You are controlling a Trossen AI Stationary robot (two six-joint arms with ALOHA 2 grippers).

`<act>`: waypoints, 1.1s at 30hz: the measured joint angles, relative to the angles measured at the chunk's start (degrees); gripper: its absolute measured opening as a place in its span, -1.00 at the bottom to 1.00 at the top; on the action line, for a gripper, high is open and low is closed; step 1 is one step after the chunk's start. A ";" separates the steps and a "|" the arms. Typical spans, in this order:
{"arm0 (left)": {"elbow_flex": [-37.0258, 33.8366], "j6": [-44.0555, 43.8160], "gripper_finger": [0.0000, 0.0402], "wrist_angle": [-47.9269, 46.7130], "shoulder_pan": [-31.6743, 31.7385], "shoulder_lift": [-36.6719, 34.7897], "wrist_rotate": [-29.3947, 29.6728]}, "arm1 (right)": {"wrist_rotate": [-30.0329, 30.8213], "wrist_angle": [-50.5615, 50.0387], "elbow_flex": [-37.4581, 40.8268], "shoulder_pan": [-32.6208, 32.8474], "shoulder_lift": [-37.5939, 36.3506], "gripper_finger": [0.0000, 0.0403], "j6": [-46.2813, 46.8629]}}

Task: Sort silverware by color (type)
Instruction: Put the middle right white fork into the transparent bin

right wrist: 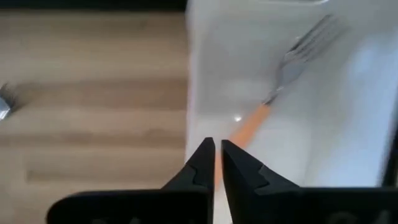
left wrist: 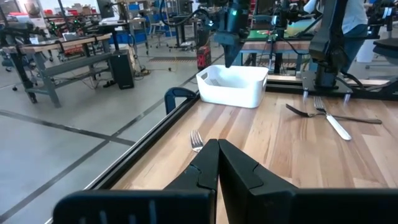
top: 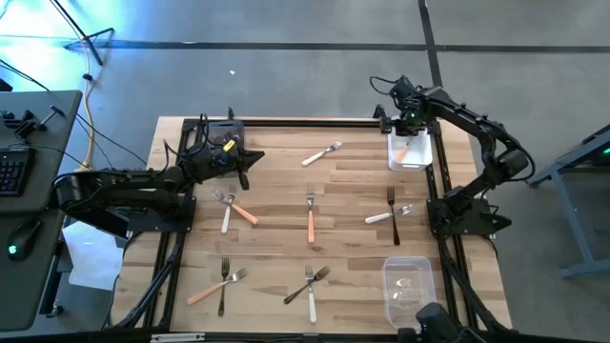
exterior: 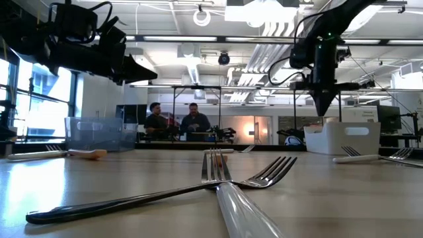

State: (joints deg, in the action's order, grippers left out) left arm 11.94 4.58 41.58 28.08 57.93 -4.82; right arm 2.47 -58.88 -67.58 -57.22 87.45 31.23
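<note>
Meanwhile, the left gripper (top: 246, 170) was held above the table's (top: 276, 229) far left part, its fingers (left wrist: 205, 167) pressed together and nothing pinched. Near it, a white-handled fork (top: 226, 211) was crossed with an orange-handled fork (top: 240, 211). Toward the near edge, another orange-handled fork (top: 215, 286) lay over a black-handled fork (top: 222, 286). At mid-table a lone orange fork (top: 310, 219) was seen, with a white fork (top: 322, 153) beyond it and a crossed black and white pair (top: 309, 286) nearer the front. Further right, a dark fork (top: 392, 208) was crossed by a white one (top: 389, 215). A clear bin (top: 408, 286) stood at the near right. The right gripper (top: 413, 122) was held above the white bin (top: 410, 152) at the far right, its fingers (right wrist: 200, 163) nearly together and empty. Inside that bin one orange-handled fork (right wrist: 283, 81) was lying.
</note>
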 joint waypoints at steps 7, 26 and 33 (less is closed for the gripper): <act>0.00 -0.46 -1.00 -0.24 0.00 0.00 0.02 | 1.06 -2.37 0.03 5.00 -7.75 -0.98 -7.72; 1.16 -1.74 -1.00 -3.91 -1.65 0.03 -6.83 | 11.25 19.55 18.80 49.78 -20.38 -1.00 8.41; 9.54 -0.56 -1.00 -21.59 -9.40 1.33 -2.43 | 13.51 46.98 29.40 56.10 -20.40 -1.00 0.53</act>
State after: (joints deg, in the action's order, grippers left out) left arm 21.48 4.02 19.99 18.67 59.26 -7.25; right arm 15.99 -11.90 -38.17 -1.12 67.05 31.77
